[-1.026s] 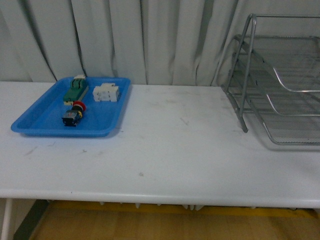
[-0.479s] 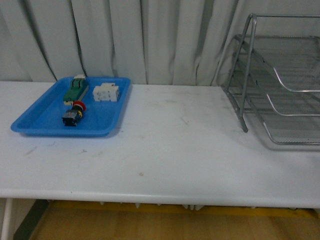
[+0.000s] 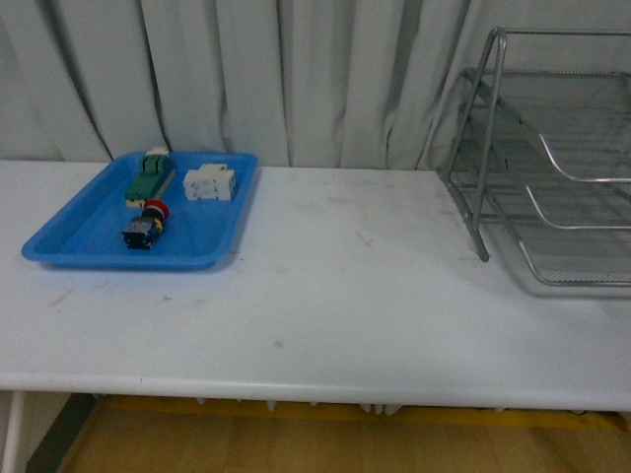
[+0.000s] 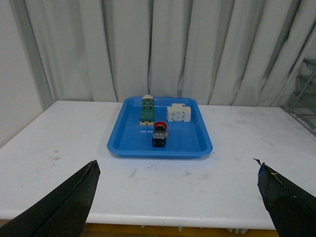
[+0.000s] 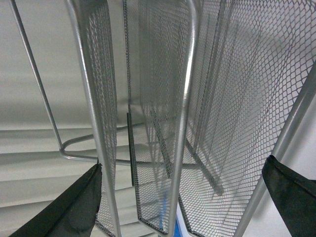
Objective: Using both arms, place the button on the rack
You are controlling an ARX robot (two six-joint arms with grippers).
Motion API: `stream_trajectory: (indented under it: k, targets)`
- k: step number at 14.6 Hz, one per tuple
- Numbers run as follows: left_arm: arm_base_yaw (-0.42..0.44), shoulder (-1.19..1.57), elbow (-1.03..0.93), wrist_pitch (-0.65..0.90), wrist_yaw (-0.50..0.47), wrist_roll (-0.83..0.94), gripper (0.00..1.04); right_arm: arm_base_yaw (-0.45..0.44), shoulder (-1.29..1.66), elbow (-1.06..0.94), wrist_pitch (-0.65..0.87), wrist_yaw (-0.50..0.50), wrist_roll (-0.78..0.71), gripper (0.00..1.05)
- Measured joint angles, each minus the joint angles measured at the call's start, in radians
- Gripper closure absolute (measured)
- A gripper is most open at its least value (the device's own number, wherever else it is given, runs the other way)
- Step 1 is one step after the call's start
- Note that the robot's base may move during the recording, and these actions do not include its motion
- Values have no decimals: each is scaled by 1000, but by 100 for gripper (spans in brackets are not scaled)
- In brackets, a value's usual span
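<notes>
My left gripper [image 4: 177, 170] is spread wide with nothing between its dark fingers [image 4: 64, 207]. It hangs short of the table's near edge and faces the blue tray [image 4: 158, 149]. The button [image 4: 159, 135] lies on its side in that tray, apart from me. Its red cap points toward the curtain [image 4: 123, 49] and its dark body toward the tray's near rim. Just behind it lie a green block [image 4: 146, 111] and a white block [image 4: 178, 113], side by side.

My right gripper [image 5: 182, 165] is also spread wide and holds nothing. It sits close up against the wire mesh of the rack [image 5: 153, 98], which fills its camera.

From the front, the tray sits at the table's left and the rack [image 3: 476, 212] at its far right, well apart. Neither of my arms shows in that view.
</notes>
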Motion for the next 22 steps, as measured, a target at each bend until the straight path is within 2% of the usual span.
stream_trajectory:
  k: [15,17,22]
  targets:
    - [0,0,0,0,0,0,7,55,111,168,-7,15,-66,6]
    - [0,0,0,0,0,0,7,67,111,185,-6,21,-71,17]
    - [0,0,0,0,0,0,7,87,138,220,-6,34,-85,77]
